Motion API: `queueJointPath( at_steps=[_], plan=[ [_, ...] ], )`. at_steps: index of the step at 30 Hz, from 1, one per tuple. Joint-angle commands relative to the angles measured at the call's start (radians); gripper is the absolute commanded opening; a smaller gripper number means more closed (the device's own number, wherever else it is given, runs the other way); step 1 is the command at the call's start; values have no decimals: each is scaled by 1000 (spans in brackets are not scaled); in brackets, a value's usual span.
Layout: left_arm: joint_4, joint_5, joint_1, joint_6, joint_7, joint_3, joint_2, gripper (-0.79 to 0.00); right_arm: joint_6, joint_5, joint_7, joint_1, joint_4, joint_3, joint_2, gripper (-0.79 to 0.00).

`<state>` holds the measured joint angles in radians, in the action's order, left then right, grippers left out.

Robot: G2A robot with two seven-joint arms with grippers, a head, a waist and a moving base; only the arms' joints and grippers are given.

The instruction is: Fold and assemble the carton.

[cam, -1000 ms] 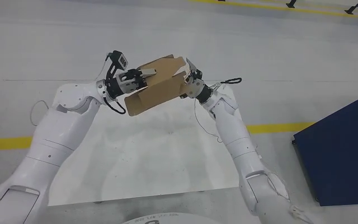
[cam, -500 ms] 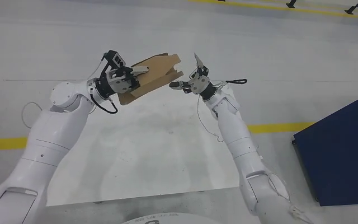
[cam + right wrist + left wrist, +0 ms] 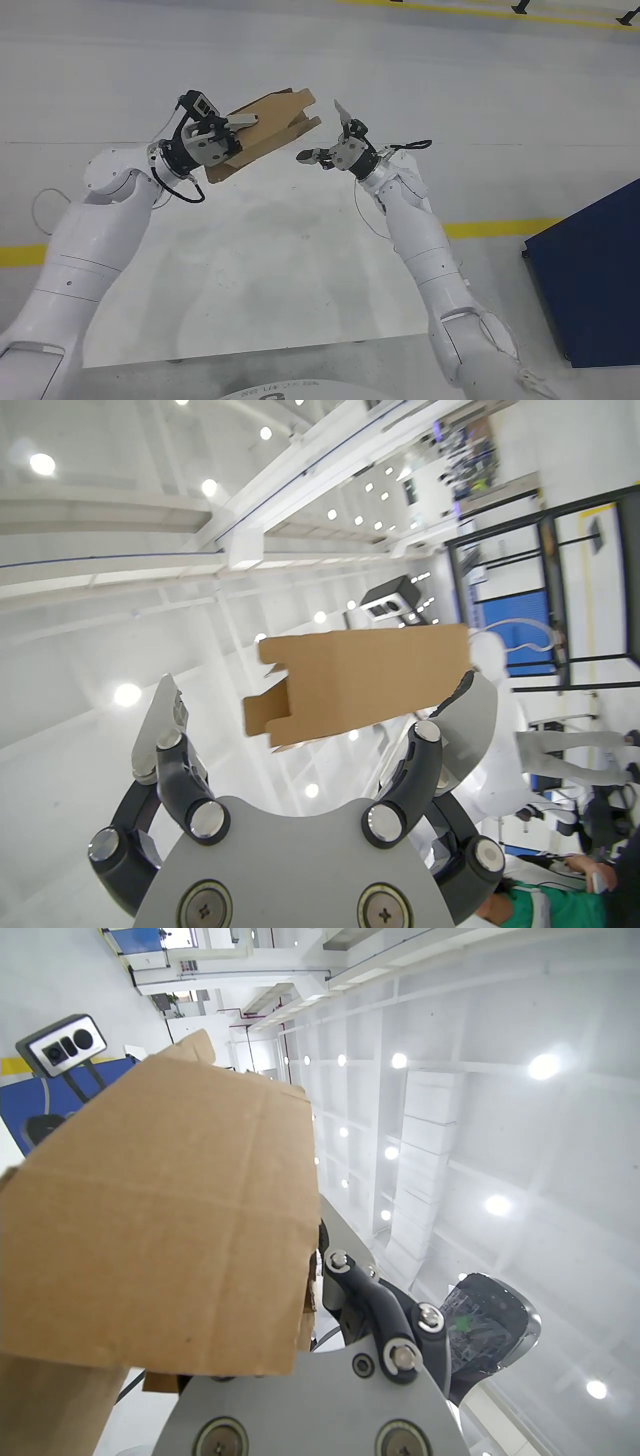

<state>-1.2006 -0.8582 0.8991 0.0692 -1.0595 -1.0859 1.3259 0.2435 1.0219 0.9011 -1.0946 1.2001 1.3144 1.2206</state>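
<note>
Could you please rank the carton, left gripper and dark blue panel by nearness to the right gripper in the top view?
1. carton, just beside the right gripper.
2. left gripper, clamped on the carton's far end.
3. dark blue panel, far off on the robot's right.

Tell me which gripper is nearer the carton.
Left. The left gripper grips the carton at one end; the right gripper is open beyond its flapped end, not touching.

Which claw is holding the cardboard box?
The left claw: it is shut on the end of the box and holds it up. The right claw is wide open, near the box but not touching it.
</note>
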Motion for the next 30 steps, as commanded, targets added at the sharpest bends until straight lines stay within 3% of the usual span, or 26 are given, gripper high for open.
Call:
queueJointPath(
  at_steps=[1, 12, 30],
  plan=[
    [-2, -6, 3, -35, 0, 1, 0, -785, 3, -29, -1, -3, 12, -7, -2, 0],
    [57, -151, -31, -285, 21, 12, 11, -785, -36, -147, 85, -52, 96, -29, -13, 0],
    [126, -180, -69, -363, 3, 75, 35, -785, -51, -211, 101, -69, 139, -71, -17, 0]
  ],
)
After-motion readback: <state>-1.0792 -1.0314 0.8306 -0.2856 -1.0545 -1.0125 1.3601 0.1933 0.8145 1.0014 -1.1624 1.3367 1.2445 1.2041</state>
